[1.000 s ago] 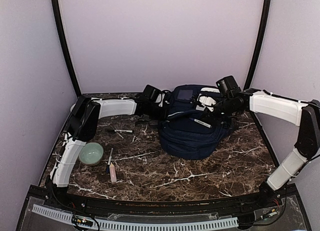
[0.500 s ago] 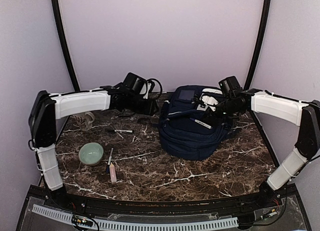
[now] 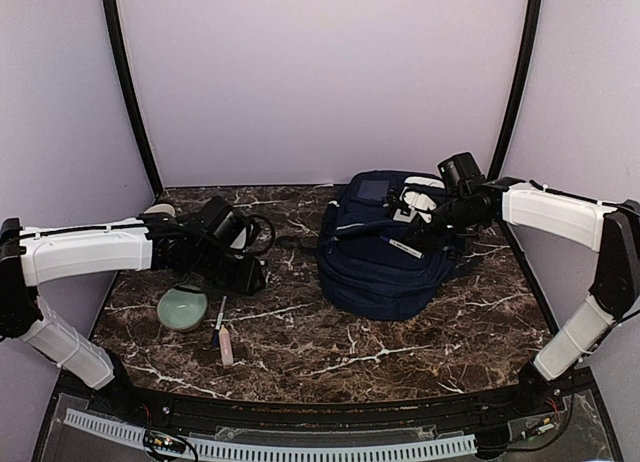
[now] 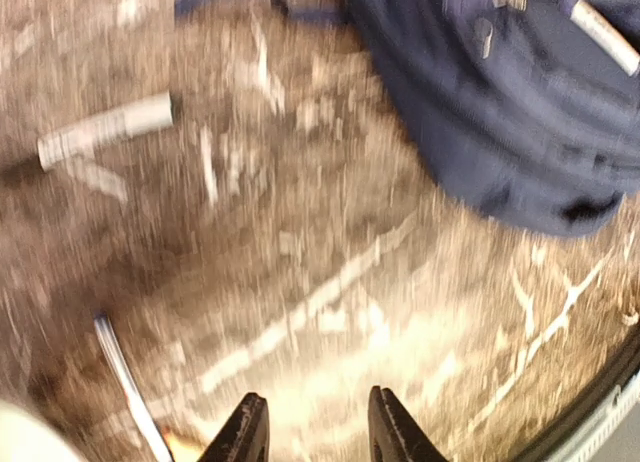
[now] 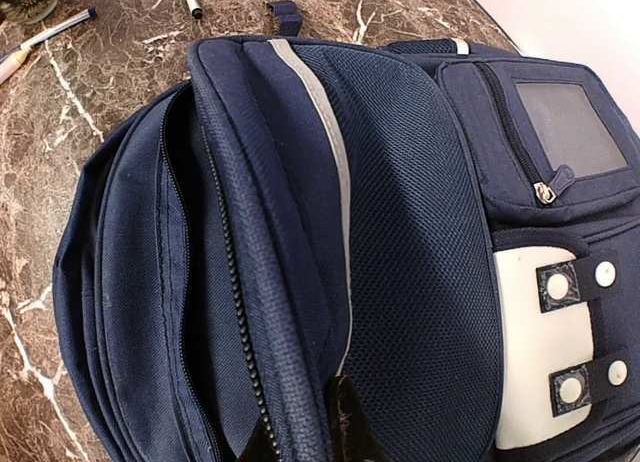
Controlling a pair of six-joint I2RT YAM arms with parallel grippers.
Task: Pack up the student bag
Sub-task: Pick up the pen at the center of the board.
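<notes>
Navy fabric with a thin pale stripe makes up the student bag (image 3: 385, 252), which lies toward the back of the counter (image 3: 400, 342), just right of centre. Its zipped compartments gape toward the front.

The left arm has changed the most. A second ago it was at the left side of the bag. Now it has swung back to the near left and hangs low over the loose things there, just beside the green bowl (image 3: 182, 307) and near a pen (image 3: 218, 322). The left end effector (image 4: 318, 422) has also parted its fingers, and nothing is between them. The right end effector (image 5: 305, 422) has not moved and stays pinched on the zipper edge of the bag's opening.

This probably means the left arm is going for the next thing to pack, while the right one holds the bag open for it.

No brand can be read. The grey window patch (image 5: 565, 117) and the white snap patch (image 5: 540, 352) on the bag carry no visible writing. A white marker (image 4: 105, 129) on the counter has dark print, but it is too blurred to read.
</notes>
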